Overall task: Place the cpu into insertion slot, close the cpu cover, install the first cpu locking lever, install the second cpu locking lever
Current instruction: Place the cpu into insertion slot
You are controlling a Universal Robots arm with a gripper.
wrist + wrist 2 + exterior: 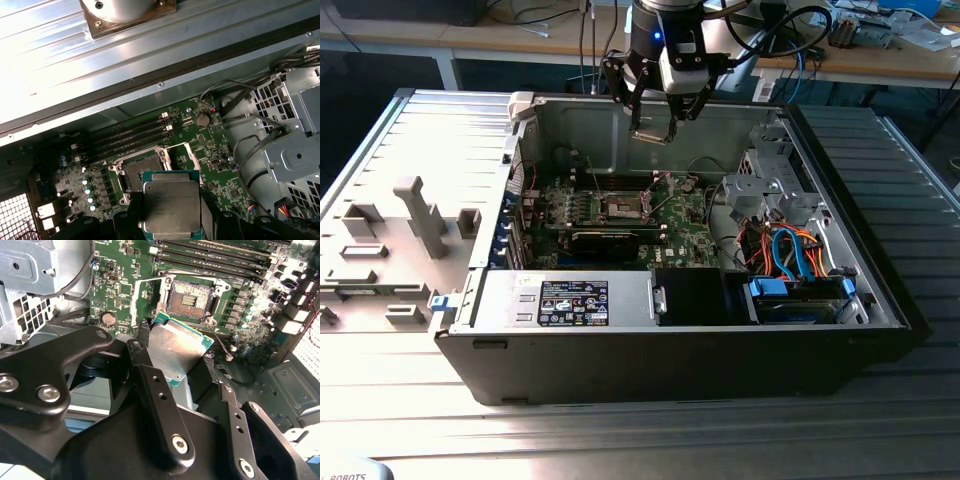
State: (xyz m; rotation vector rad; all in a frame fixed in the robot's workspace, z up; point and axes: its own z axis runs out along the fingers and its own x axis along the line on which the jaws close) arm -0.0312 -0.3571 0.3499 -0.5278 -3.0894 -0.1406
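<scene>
The gripper [655, 128], clamped on the cpu [177, 347], hangs over the far side of the case [670, 360], above the open insertion slot [190, 299]; lowering it tilted or off-centre would likely damage the slot.

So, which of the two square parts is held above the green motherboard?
The silver-grey square chip, clamped in the black gripper; the dark square socket lies below it, empty.

cpu [177, 347] – small sq chip, silver-grey top, green edge, held aloft above insertion slot, not seated | insertion slot [190, 300] – sq socket, dark pin field exposed | cpu cover [133, 300] – thin metal frame, swung open beside slot
</scene>
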